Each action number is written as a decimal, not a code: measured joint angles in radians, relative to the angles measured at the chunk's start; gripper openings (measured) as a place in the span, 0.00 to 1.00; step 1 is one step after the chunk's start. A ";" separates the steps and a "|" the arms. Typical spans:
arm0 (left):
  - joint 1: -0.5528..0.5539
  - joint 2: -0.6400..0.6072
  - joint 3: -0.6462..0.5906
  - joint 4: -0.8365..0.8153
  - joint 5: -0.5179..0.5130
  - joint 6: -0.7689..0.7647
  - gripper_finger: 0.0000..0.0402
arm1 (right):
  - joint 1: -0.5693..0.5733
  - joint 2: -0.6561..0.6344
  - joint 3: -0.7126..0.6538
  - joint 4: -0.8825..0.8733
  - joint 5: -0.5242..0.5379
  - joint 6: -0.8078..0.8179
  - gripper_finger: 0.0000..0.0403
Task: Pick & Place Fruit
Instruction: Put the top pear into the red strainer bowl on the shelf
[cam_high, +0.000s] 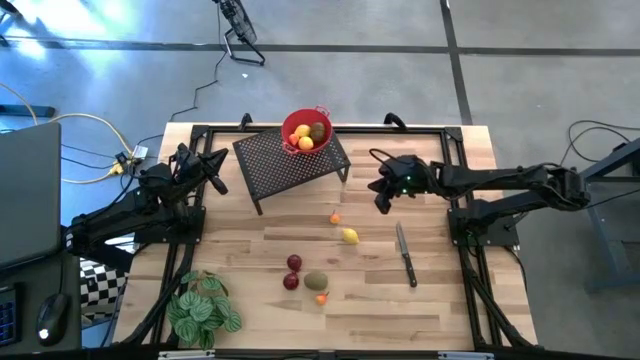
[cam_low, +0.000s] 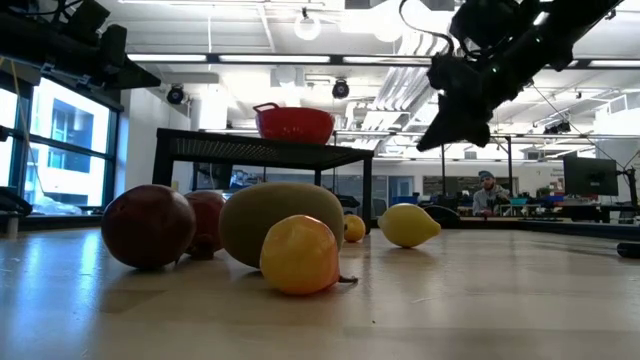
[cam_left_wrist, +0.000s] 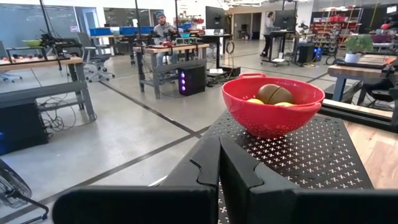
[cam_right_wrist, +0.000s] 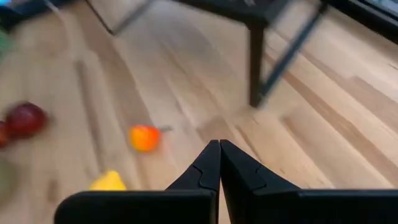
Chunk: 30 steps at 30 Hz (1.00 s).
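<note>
- Risk: the loose fruit (cam_high: 318, 281) on the tabletop (cam_high: 440, 300) is round, so a badly centred grab could send a piece rolling.
- The right gripper (cam_high: 382, 203) hangs above the tabletop near the small orange fruit (cam_right_wrist: 144, 137), fingers pressed together, holding nothing.
- The left gripper (cam_high: 216, 183) waits beside the black stand (cam_high: 290, 165), fingers together, empty.
- Some fruit already sits in the red bowl (cam_high: 288, 128).

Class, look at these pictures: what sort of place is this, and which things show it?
Most likely a robotics lab or workshop: a concrete floor, workbenches with equipment where people work, and exposed ceiling pipes and lights.
</note>
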<state>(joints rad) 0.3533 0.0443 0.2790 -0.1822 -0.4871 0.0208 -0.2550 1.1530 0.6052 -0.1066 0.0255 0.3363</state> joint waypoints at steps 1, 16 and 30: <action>0.000 0.000 0.000 0.000 0.000 0.000 0.00 | 0.000 0.000 0.000 0.024 -0.014 0.001 0.00; 0.000 0.000 0.000 0.000 0.000 -0.003 0.00 | 0.127 0.012 0.038 0.181 0.123 0.087 0.00; 0.000 0.000 0.000 -0.001 0.000 -0.003 0.00 | 0.279 0.317 0.410 -0.130 0.343 0.168 0.00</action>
<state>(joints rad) 0.3534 0.0441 0.2790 -0.1834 -0.4870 0.0177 0.0235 1.4703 1.0153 -0.2370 0.3683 0.5041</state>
